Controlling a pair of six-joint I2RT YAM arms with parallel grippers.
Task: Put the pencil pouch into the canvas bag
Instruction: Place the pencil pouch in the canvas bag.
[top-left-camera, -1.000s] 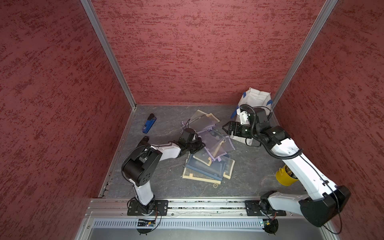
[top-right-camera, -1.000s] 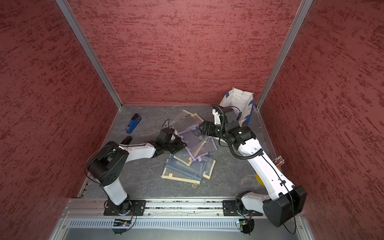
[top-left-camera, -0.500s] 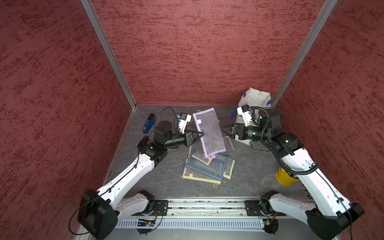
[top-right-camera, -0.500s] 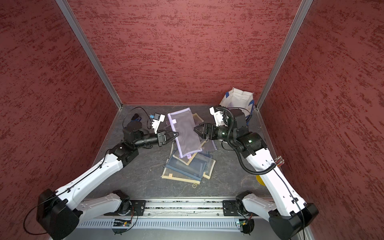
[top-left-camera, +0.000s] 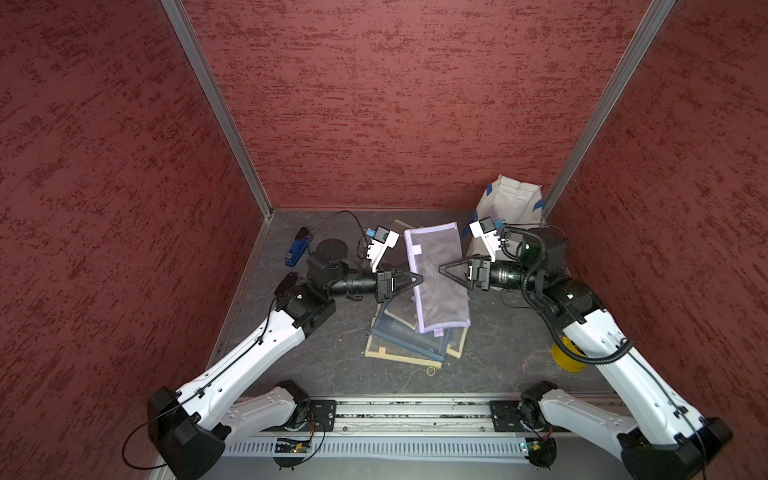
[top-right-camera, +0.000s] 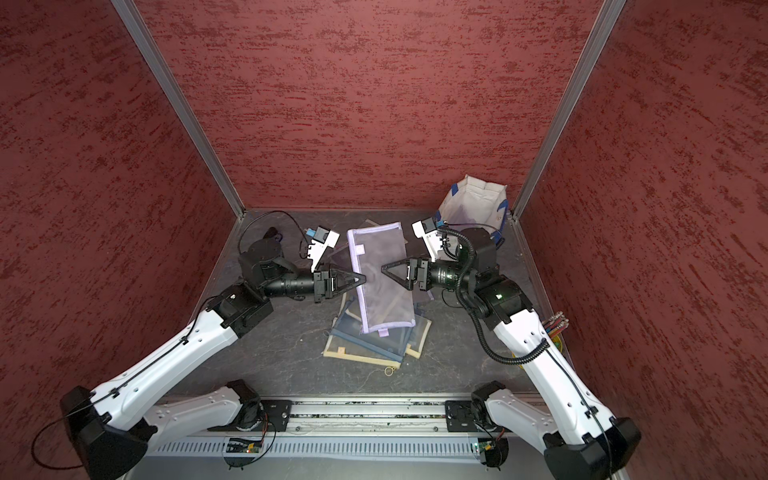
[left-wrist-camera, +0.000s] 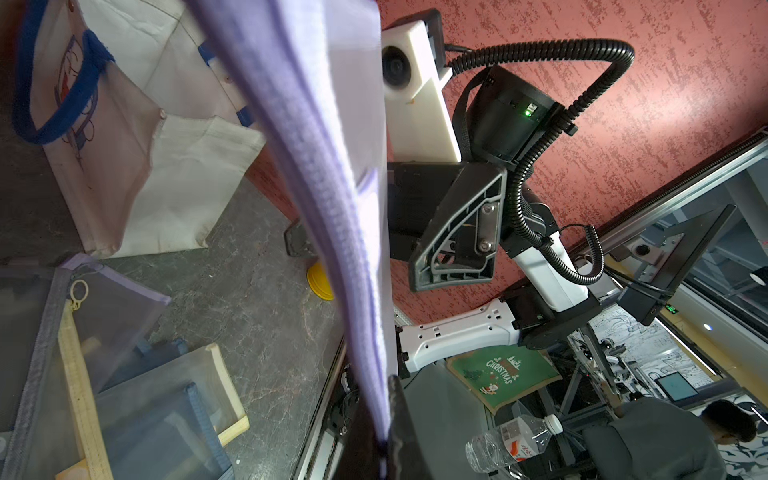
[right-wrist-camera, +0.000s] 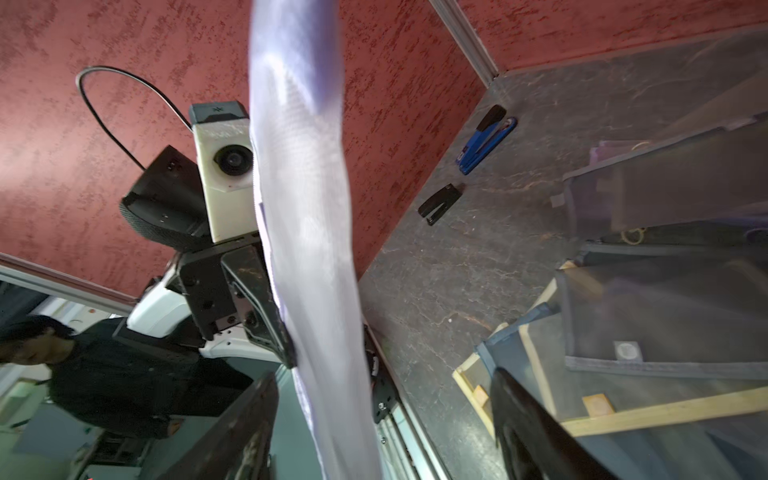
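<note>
The pencil pouch (top-left-camera: 436, 282) (top-right-camera: 382, 286), purple mesh with a lilac border, hangs in the air above the floor. My left gripper (top-left-camera: 419, 277) (top-right-camera: 363, 279) is shut on its left edge; in the left wrist view the zip edge (left-wrist-camera: 332, 187) runs down into the shut gripper (left-wrist-camera: 383, 415). My right gripper (top-left-camera: 442, 269) (top-right-camera: 384, 268) faces it from the other side. In the right wrist view its jaws stand open on either side of the pouch (right-wrist-camera: 303, 208), apart from it. The canvas bag (top-left-camera: 509, 199) (top-right-camera: 473, 203) (left-wrist-camera: 137, 166) stands open in the back right corner.
Below the held pouch, several other mesh pouches (top-left-camera: 411, 336) lie in a pile on the floor, the ring-shaped zip pull of a cream-edged one at their front. A blue stapler (top-left-camera: 296, 249) and a black one (right-wrist-camera: 438, 203) lie at back left. A yellow cup (top-left-camera: 565, 357) stands by the right wall.
My left arm has lifted the purple pouch off the pile and holds it up. My right gripper has come in around its free edge and its jaws have narrowed.
</note>
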